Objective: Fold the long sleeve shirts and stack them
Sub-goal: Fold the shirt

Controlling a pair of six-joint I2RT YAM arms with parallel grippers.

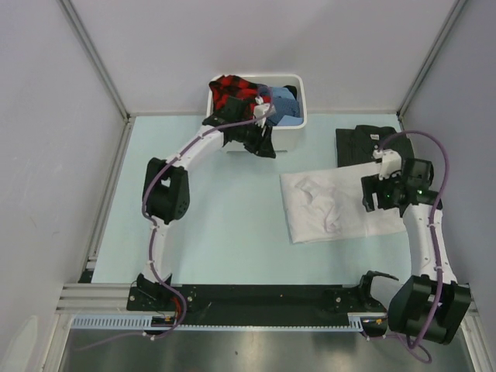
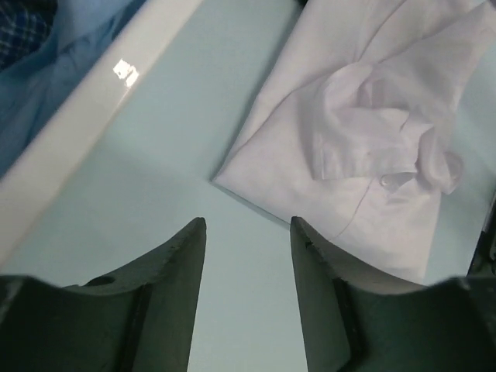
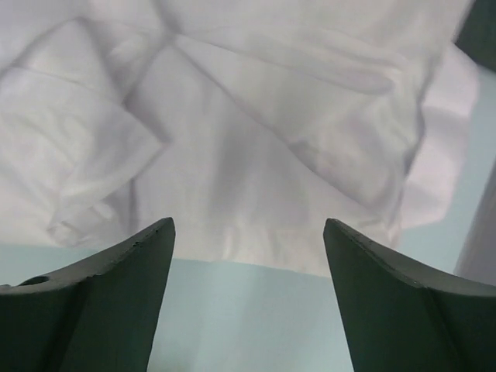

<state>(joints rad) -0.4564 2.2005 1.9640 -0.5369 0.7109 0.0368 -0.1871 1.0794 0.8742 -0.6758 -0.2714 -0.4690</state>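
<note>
While the left gripper (image 1: 262, 146) is released far off, the white shirt (image 1: 322, 208) is seen at 9 o'clock of the released right gripper (image 1: 367, 195).

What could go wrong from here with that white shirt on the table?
The bunched sleeve on top of the white shirt could slip loose when it is lifted, undoing the fold. The open left hand sits close to the tub and might knock it.

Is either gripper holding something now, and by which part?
Nothing is held. The left gripper and the right gripper are open; the white shirt lies free.
</note>
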